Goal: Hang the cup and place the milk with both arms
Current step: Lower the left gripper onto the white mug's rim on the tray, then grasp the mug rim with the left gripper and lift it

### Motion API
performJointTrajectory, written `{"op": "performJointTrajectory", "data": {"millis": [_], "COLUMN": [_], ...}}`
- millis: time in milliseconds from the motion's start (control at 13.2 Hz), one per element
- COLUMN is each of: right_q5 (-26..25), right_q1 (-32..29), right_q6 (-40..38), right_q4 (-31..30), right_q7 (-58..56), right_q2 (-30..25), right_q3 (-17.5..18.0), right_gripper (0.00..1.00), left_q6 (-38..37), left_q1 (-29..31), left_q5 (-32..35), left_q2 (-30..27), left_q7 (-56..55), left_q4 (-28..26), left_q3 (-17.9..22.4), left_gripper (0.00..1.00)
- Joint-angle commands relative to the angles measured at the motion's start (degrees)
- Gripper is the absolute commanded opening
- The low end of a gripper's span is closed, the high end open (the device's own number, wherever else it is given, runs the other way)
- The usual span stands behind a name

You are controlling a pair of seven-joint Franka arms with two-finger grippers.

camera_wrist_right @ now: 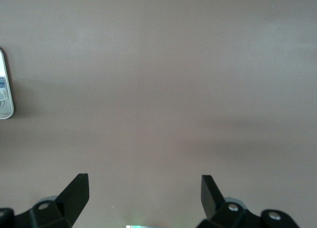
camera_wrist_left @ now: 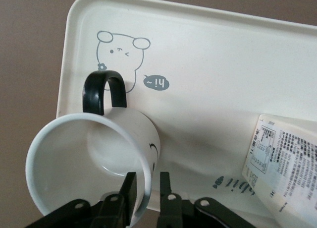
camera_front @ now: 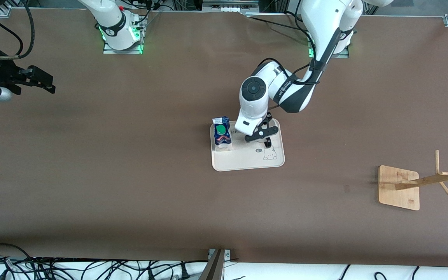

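Note:
The white cup (camera_wrist_left: 89, 158) with its black loop handle (camera_wrist_left: 103, 91) stands on the cream tray (camera_wrist_left: 223, 49). My left gripper (camera_wrist_left: 147, 181) is closing on the cup's rim, one finger inside and one outside the wall. In the front view the left gripper (camera_front: 263, 136) covers most of the cup, and only the cup's black handle (camera_front: 267, 144) shows. The blue and white milk (camera_front: 221, 134) with a green cap stands on the same tray (camera_front: 247, 159), toward the right arm's end; it also shows in the left wrist view (camera_wrist_left: 287, 163). My right gripper (camera_front: 47, 83) is open and empty and waits over bare table; its own view (camera_wrist_right: 143, 181) shows mostly table below it.
A wooden rack (camera_front: 399, 186) with slanted pegs on a square base stands toward the left arm's end of the table, nearer the front camera than the tray. Cables lie along the table's front edge.

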Motion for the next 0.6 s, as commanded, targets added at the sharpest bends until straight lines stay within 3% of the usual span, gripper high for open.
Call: {"op": "performJointTrajectory", "data": {"millis": [0,302,528], "right_q5": [-0.23,-0.49,-0.31], "right_q1": [-0.13,0.04,0.74], "right_q6": [-0.65,-0.13,0.49], "right_q4": [0.9,0.98,0.98], "right_q7": [-0.21,-0.3,-1.35], "right_q2": [0.2,0.11,0.72], "right_q3": [0.2,0.46,0.46], "right_gripper": [1.0,1.0,1.0], "left_q6": [0.77,-2.72,-16.93], "left_q1": [-0.77,0.46,7.03], "left_q5": [1.28,1.37,1.28], "left_q2": [-0.38,-5.45,-8.81], "left_q7": [-1.0,1.01,13.37], "left_q4": [-0.21,0.75,10.03], "left_q3": [0.64,1.78,2.14], "left_gripper": [0.0,0.0,0.0]}}
